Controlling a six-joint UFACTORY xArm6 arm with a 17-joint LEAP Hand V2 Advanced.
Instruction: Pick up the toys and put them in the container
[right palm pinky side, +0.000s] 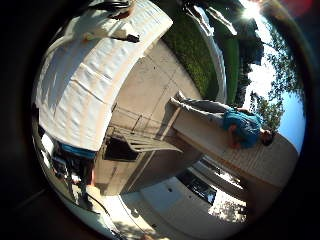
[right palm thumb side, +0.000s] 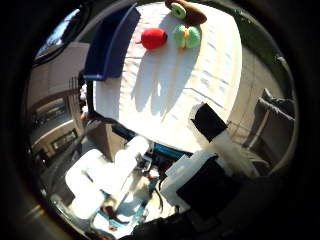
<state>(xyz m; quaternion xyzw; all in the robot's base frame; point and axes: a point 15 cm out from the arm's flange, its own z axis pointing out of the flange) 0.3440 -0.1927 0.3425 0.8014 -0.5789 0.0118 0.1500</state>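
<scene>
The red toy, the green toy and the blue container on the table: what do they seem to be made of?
The red toy looks like soft plush: rounded, matte, no glint. The green toy seems plush too, with a seam-like orange line down its middle. The blue container looks like rigid plastic, judging by its smooth, straight walls. All three rest on a white cloth, creased like fabric.

Three toys lie on the white-covered worktop (right palm thumb side: 200, 90): one red toy (right palm thumb side: 153, 38), one green toy (right palm thumb side: 186, 36) with an orange stripe, and one brown toy (right palm thumb side: 186, 11) with a green ring on it. One blue container (right palm thumb side: 107, 45) stands at the worktop's edge beside them.
</scene>
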